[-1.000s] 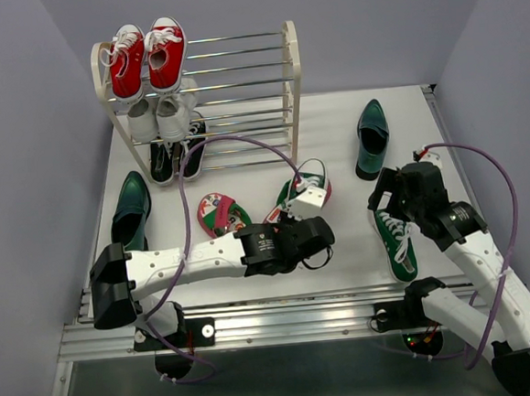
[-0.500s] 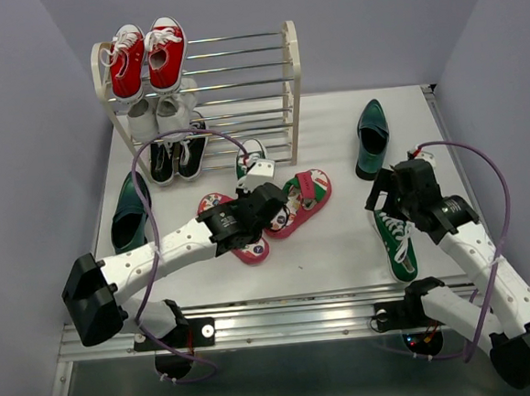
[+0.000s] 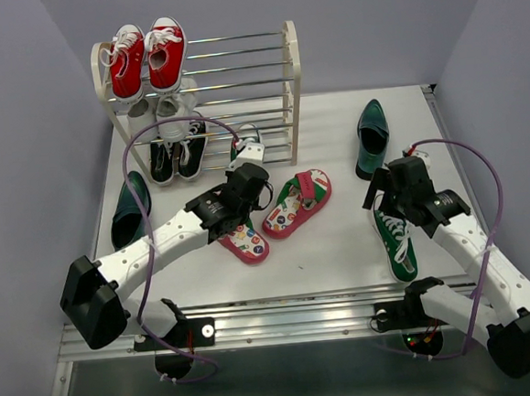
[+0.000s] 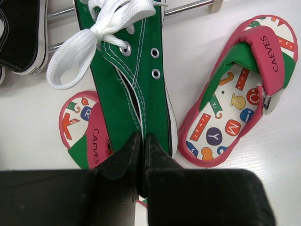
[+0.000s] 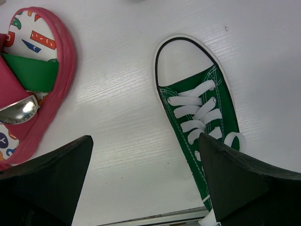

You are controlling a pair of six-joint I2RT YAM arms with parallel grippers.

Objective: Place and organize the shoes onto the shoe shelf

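My left gripper (image 3: 243,174) is shut on one green sneaker (image 4: 136,80), pinching its side wall at the heel end (image 4: 142,141). In the top view the sneaker (image 3: 245,136) points toward the bottom tier of the shoe shelf (image 3: 289,77). Two pink-red flip-flops (image 3: 297,202) (image 3: 242,240) lie under and beside it. The other green sneaker (image 3: 398,243) lies at the front right. My right gripper (image 3: 381,192) (image 5: 146,137) is open and empty above the table just left of that sneaker (image 5: 202,108). Teal dress shoes lie at the left (image 3: 129,209) and at the right (image 3: 370,138).
Red sneakers (image 3: 148,57) sit on the shelf's top tier, white sneakers (image 3: 161,115) on the middle, black sneakers (image 3: 177,157) at the bottom left. The shelf's right half holds nothing. Purple cables loop over both arms. Metal rail (image 3: 284,320) runs along the near edge.
My left arm has carried the green sneaker from the table's middle back and left toward the shelf's bottom tier, uncovering the flip-flops. The right gripper has barely moved.
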